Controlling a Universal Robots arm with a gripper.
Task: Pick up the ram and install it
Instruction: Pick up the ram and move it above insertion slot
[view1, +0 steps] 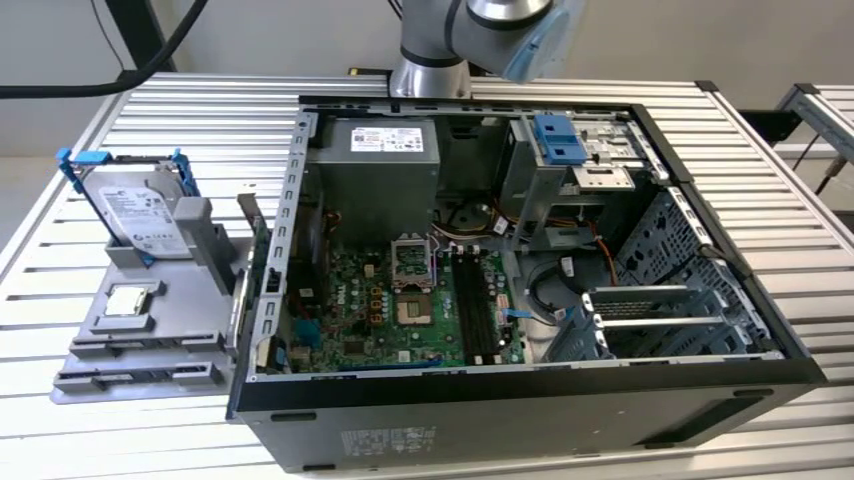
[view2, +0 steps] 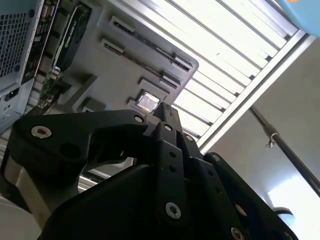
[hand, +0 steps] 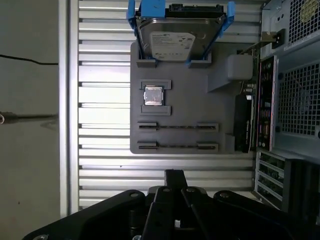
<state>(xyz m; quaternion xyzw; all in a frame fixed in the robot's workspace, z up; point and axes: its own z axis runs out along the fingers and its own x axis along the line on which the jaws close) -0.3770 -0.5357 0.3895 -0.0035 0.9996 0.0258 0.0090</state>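
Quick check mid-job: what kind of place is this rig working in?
Probably a lab or workshop bench for computer assembly: an open black desktop computer case lies on a slatted aluminium table, beside a grey plastic parts holder carrying a silver hard drive in blue clips.

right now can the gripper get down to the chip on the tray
Probably yes: the chip lies uncovered in its recess on the tray, and the gripper hangs above with nothing between them.
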